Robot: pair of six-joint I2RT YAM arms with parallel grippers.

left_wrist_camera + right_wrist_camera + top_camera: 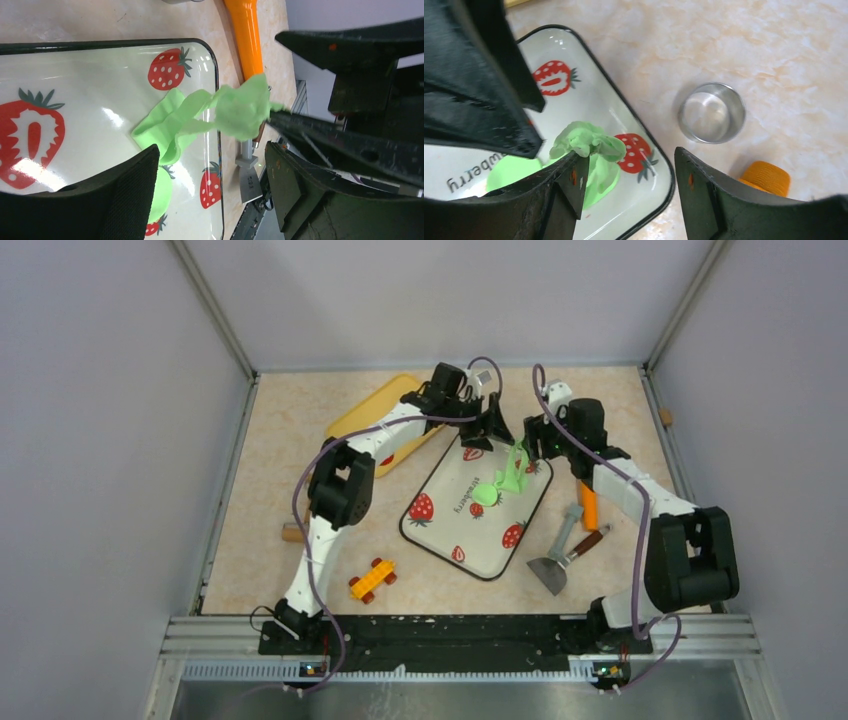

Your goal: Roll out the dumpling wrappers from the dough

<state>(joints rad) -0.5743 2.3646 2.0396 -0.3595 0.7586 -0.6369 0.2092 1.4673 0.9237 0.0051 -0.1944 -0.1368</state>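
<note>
A ragged scrap of green dough (240, 110) hangs stretched over the strawberry tray (440, 540). Its upper end sticks to the tip of one of my right gripper's fingers (566, 182), and its lower end droops to the tray (160, 130). My right gripper (630, 165) is open, with nothing between its jaws. Close beside it on the left, my left gripper (212, 165) is open above the tray, a little apart from the scrap. A flat green oval, a dumpling wrapper (487, 492), lies on the tray below, partly hidden behind my left finger in the left wrist view.
A yellow tray (385, 415) lies at the back left under the left arm. An orange-handled tool (588, 505) and a metal scraper (555, 565) lie right of the strawberry tray. A steel cup (711, 112) stands beyond its corner. A toy car (372, 580) sits front left.
</note>
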